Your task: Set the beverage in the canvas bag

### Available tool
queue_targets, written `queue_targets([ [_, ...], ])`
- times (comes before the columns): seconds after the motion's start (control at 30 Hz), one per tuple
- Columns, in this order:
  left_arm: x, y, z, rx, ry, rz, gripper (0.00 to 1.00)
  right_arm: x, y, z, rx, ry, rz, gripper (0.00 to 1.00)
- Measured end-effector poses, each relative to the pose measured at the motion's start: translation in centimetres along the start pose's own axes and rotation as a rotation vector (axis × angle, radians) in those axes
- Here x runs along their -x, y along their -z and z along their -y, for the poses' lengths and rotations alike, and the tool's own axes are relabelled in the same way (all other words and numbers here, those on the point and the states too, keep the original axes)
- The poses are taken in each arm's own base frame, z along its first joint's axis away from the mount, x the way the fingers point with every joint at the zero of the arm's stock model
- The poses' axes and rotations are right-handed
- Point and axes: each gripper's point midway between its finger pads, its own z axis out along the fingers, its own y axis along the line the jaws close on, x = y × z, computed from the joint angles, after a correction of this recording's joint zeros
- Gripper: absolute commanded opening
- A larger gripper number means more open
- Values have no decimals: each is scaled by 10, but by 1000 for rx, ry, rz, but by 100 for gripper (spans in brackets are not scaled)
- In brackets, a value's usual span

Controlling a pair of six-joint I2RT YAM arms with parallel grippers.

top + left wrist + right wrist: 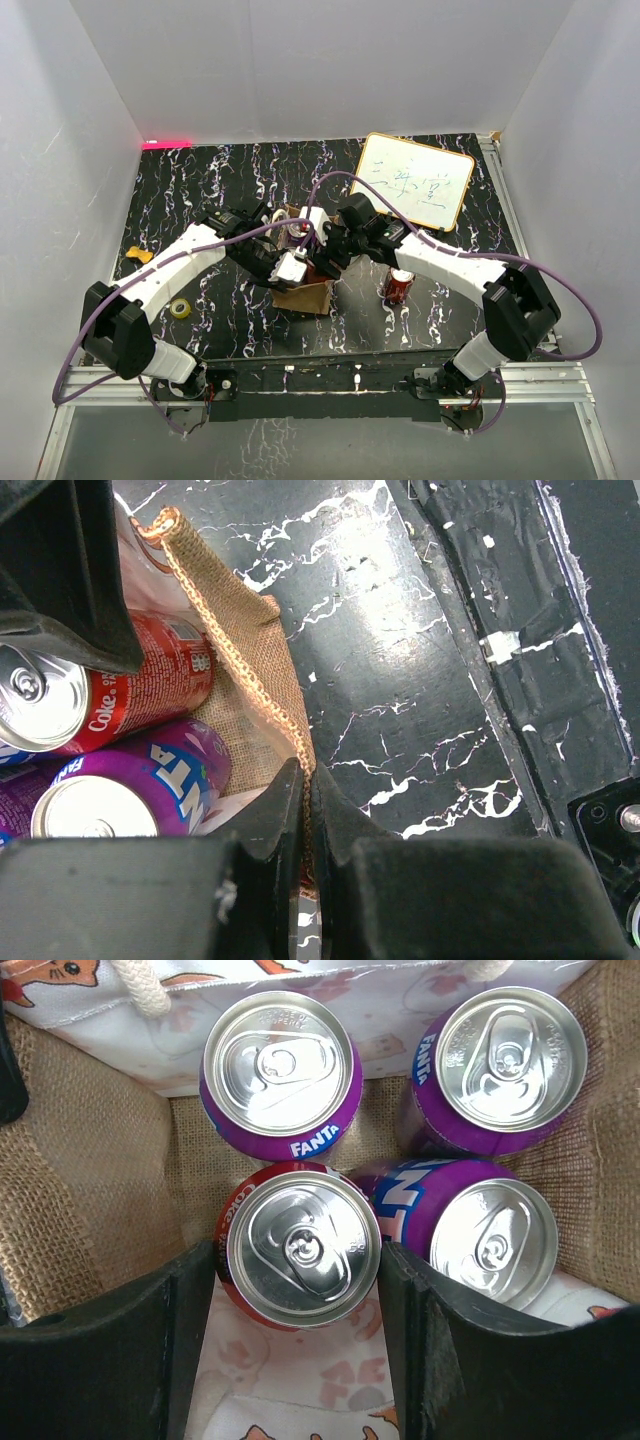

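The canvas bag [303, 296] stands mid-table, tan burlap with pale rope handles. My left gripper [307, 775] is shut on the bag's rim [245, 660], with the cloth pinched between the fingers. In the right wrist view I look down into the bag [80, 1190]. Three purple Fanta cans [280, 1070] are inside, one of them tipped over. My right gripper [298, 1260] is inside the bag, its fingers touching both sides of a red Coke can [303, 1245]. The Coke can [150, 680] and a Fanta can [150, 780] also show in the left wrist view.
Another red can [400, 285] stands on the table just right of the bag. A whiteboard [415, 180] lies at the back right. A yellow tape roll [181, 308] and a small orange piece [140, 256] lie at the left. White walls enclose the table.
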Motion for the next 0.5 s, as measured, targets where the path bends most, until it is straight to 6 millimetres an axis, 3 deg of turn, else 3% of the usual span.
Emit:
queue_targets([
  [0.5, 3, -2, -1, -7, 2, 22, 0, -1, 9, 3, -46, 63, 7, 21],
])
